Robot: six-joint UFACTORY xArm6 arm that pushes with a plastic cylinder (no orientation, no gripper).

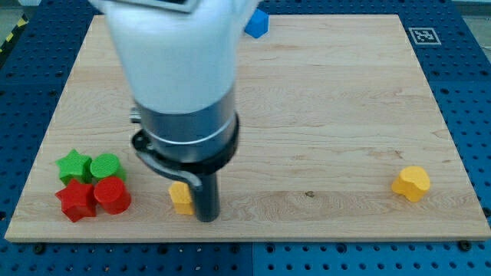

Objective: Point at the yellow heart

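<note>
The yellow heart (pixel 411 183) lies near the view's right edge, low on the wooden board (pixel 322 115). My arm fills the view's upper left. Its dark rod comes down to my tip (pixel 206 218) near the board's bottom edge, left of centre. The tip is far to the left of the yellow heart. A small yellow block (pixel 181 197), its shape partly hidden, sits just left of the tip, close to or touching the rod.
A green star (pixel 74 164), a green cylinder (pixel 107 166), a red star (pixel 77 200) and a red cylinder (pixel 113 195) are clustered at the bottom left. A blue block (pixel 257 24) sits at the top edge, partly behind my arm.
</note>
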